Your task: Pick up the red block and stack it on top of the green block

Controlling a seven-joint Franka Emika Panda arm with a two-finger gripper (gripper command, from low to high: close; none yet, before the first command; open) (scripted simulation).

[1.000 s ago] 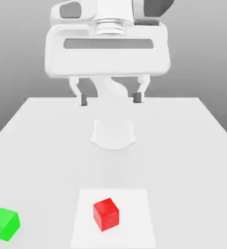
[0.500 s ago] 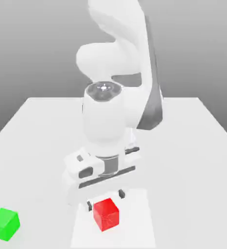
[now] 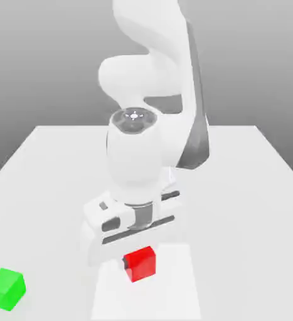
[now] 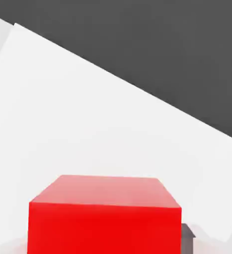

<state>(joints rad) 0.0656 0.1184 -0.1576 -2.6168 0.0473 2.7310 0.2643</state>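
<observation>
The red block (image 3: 141, 266) was low in the exterior view, near the middle, over the white sheet (image 3: 164, 294) on the table (image 3: 243, 219). The green block (image 3: 5, 289) sat at the lower left of the exterior view, well apart from the red one and off the sheet, with nothing on top of it.

The step in hand, as far as I could judge, was the grasp: the arm (image 3: 134, 163) reached down over the red block, and the stacking was still to do. The next move called for a straight lift, high enough to clear the green block, then a carry toward the exterior view's left and a gentle, level set-down on its top face.

The gripper (image 3: 140, 264) was closed to about the block's width and looked clamped on the red block, its fingers on opposite sides. In the hand view a dark fingertip (image 4: 187, 240) showed right against one side face, and the block sat square to the gripper. Whether it had left the sheet I could not tell. The two blocks seemed to be turned differently, so the gripper would probably need some twist before release, or the red one might rest askew.
</observation>
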